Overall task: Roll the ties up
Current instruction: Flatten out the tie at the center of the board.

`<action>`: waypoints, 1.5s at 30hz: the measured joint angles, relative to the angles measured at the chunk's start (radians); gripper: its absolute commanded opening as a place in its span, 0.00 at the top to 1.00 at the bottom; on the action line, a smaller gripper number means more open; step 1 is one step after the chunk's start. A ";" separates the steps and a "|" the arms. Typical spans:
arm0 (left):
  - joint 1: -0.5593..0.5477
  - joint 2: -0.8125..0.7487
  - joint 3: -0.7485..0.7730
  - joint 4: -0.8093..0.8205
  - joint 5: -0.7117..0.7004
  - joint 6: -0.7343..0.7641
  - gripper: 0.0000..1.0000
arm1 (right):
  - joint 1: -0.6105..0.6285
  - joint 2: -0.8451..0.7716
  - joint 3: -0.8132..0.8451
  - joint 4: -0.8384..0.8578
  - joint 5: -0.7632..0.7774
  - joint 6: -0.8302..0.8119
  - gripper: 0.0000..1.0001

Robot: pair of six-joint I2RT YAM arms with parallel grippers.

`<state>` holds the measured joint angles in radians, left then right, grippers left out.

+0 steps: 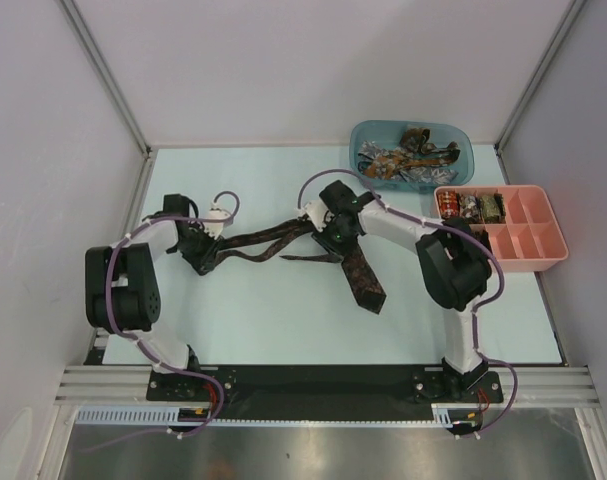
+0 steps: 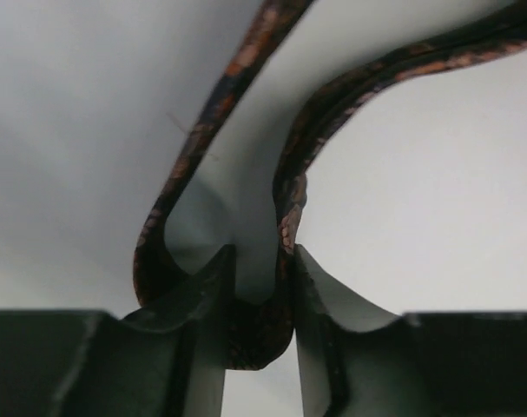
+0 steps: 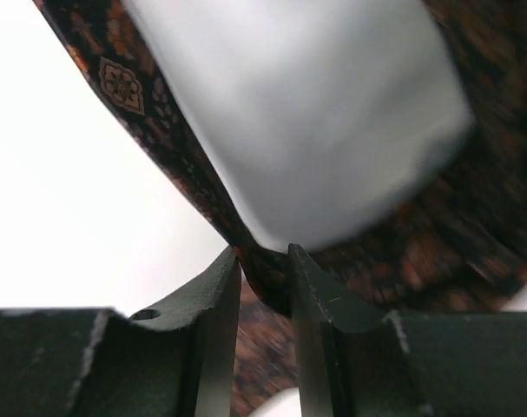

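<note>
currently the dark brown tie [image 1: 363, 280] is stretched across the middle of the table [image 1: 263, 320], between the two arms. its wide pointed end lies flat on the table surface, just in front of the right gripper [image 1: 335, 235]. the narrow part runs leftward in loose, twisted loops to the left gripper [image 1: 198, 252].

left gripper: the wrist view shows the jaws drawn narrow with a fold of the tie seated between them. one strand lies against the inner face of the right-hand finger [image 2: 319, 295]. the other strand curves round the outside of the left-hand finger. the fold fills the lower part of the gap and a slit of light shows above it. the jaws are still partly open around the tie at this fold.

right gripper: the wrist view shows the fingers [image 3: 215, 295] close together with patterned fabric filling the gap between them. the jaws are partly open around the tie near its wider section. the fabric spreads out on both sides beyond the fingertips.

at the far right of the table stands a blue tub [image 1: 463, 150] holding a loose heap of ties [image 1: 403, 160]. just in front of it sits a pink tray [image 1: 548, 250]. rolled ties [image 1: 468, 207] occupy its far-left compartments.
</note>
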<state>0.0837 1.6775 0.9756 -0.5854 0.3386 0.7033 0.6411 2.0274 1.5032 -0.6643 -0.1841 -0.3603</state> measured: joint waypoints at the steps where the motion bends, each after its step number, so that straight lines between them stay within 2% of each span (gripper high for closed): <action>1: 0.000 0.000 0.004 0.009 -0.019 -0.001 0.69 | -0.011 -0.014 -0.003 -0.016 0.011 -0.027 0.64; 3: 0.000 0.000 0.007 0.025 -0.053 0.000 0.69 | -0.038 -0.037 -0.004 -0.036 0.028 -0.075 0.57; 5: 0.000 0.000 0.007 0.037 -0.083 -0.001 0.65 | -0.074 -0.056 -0.002 -0.060 0.041 -0.116 0.52; 6: 0.000 0.000 0.007 0.043 -0.099 -0.002 0.60 | -0.096 -0.064 0.003 -0.085 0.040 -0.135 0.45; 7: 0.000 -0.002 0.008 0.047 -0.109 -0.004 0.44 | -0.110 -0.078 0.010 -0.113 0.036 -0.154 0.42; 8: 0.000 -0.006 0.008 0.050 -0.120 -0.005 0.33 | -0.132 -0.086 0.012 -0.125 0.036 -0.157 0.39; 9: 0.000 -0.012 0.008 0.051 -0.123 0.002 0.23 | -0.146 -0.099 0.014 -0.142 0.030 -0.163 0.32; 10: 0.000 -0.024 0.008 0.052 -0.121 0.002 0.01 | -0.159 -0.118 0.014 -0.158 0.022 -0.165 0.31; 14: 0.000 -0.102 0.009 0.039 -0.037 0.035 0.01 | -0.182 -0.195 0.032 -0.198 -0.036 -0.108 0.14; 15: -0.003 -0.126 0.010 0.034 -0.008 0.047 0.00 | -0.186 -0.208 0.043 -0.194 -0.050 -0.079 0.13; 22: -0.091 -0.170 0.027 0.033 0.090 0.106 0.00 | -0.189 -0.171 0.081 -0.098 -0.053 0.109 0.11; 28: -0.126 -0.056 0.095 0.021 0.095 0.181 0.01 | -0.190 -0.032 0.095 -0.061 0.009 0.187 0.13; 33: -0.134 0.023 0.126 0.013 0.085 0.247 0.01 | -0.190 0.046 0.096 -0.057 0.036 0.214 0.25; 34: -0.134 0.038 0.128 0.011 0.083 0.260 0.02 | -0.190 0.054 0.096 -0.056 0.037 0.217 0.28; 35: -0.134 0.052 0.129 0.011 0.081 0.269 0.06 | -0.190 0.059 0.096 -0.055 0.037 0.221 0.36; 37: -0.135 0.075 0.129 0.002 0.075 0.283 0.31 | -0.190 0.061 0.087 -0.050 0.033 0.225 0.49; 38: -0.137 0.087 0.129 -0.006 0.069 0.296 0.42 | -0.190 0.061 0.079 -0.047 0.026 0.228 0.61; 39: -0.139 0.093 0.129 -0.012 0.062 0.296 0.59 | -0.189 0.061 0.071 -0.044 0.019 0.225 0.68; 41: -0.143 0.098 0.128 -0.035 0.056 0.303 0.73 | -0.189 0.053 0.037 -0.035 0.001 0.218 0.83; 42: -0.145 0.095 0.128 -0.047 0.057 0.304 0.86 | -0.190 0.039 0.017 -0.033 -0.011 0.211 0.88; 44: -0.146 0.071 0.119 -0.080 0.061 0.305 0.93 | -0.192 0.012 -0.024 -0.048 -0.040 0.189 1.00; 45: -0.146 0.045 0.108 -0.107 0.065 0.309 0.99 | -0.196 -0.005 -0.044 -0.067 -0.058 0.171 1.00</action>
<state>-0.0624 1.7226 1.0840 -0.6922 0.4034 1.0119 0.4454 2.0224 1.4593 -0.7311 -0.2417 -0.1898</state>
